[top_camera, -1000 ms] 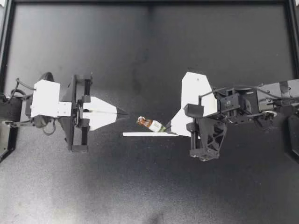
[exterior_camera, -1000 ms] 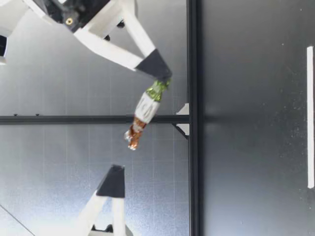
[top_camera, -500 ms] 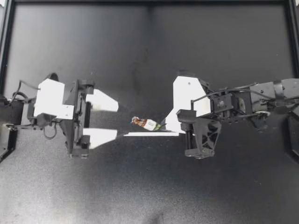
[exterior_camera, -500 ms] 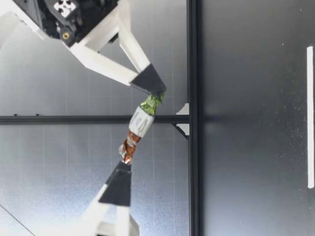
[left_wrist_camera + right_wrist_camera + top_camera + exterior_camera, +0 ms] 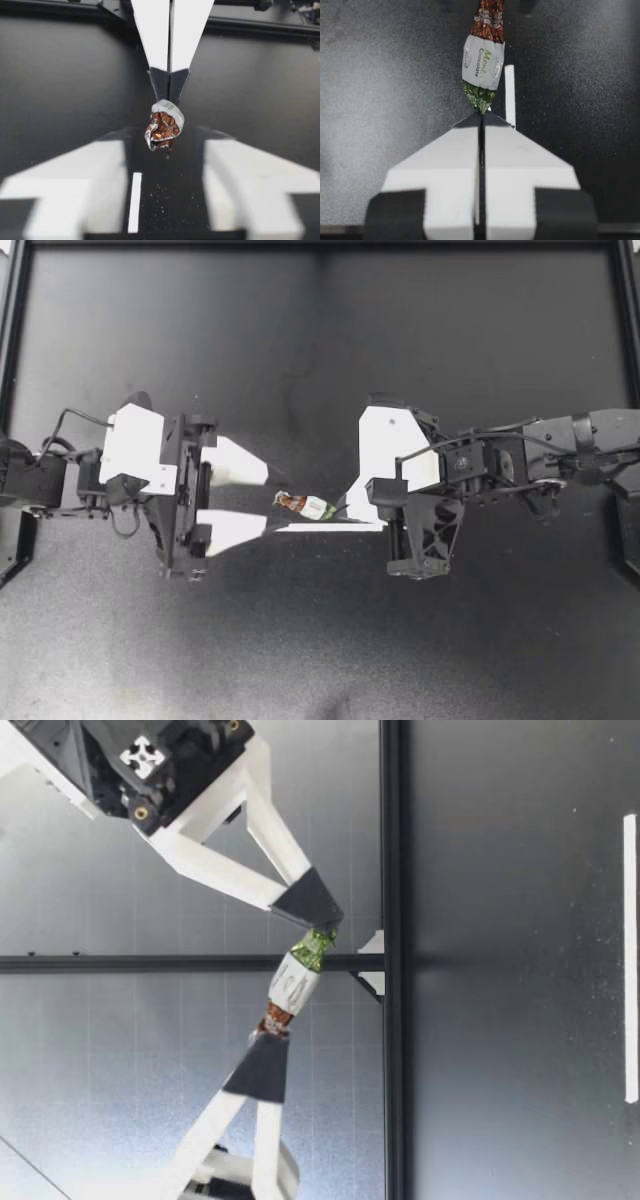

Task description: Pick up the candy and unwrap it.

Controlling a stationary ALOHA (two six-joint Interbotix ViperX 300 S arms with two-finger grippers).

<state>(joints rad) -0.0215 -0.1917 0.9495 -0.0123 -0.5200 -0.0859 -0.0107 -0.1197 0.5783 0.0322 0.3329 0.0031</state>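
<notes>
Top view, centre of frame: the candy [image 5: 303, 505] hangs in the air above the desk [image 5: 320, 360], lying crosswise between the arms. My right tool [image 5: 352, 510] is pinched closed on its green twisted tail [image 5: 479, 96]. My left tool [image 5: 267, 498] is spread open, fingers flanking the brown twisted tail [image 5: 161, 129], with no two-sided grip seen. Judged: very light, crinkly foil, thin slick tails, firmer middle. Best hold for left is the brown twist close against the body. Pull gently, as the tail may slip or tear.
</notes>
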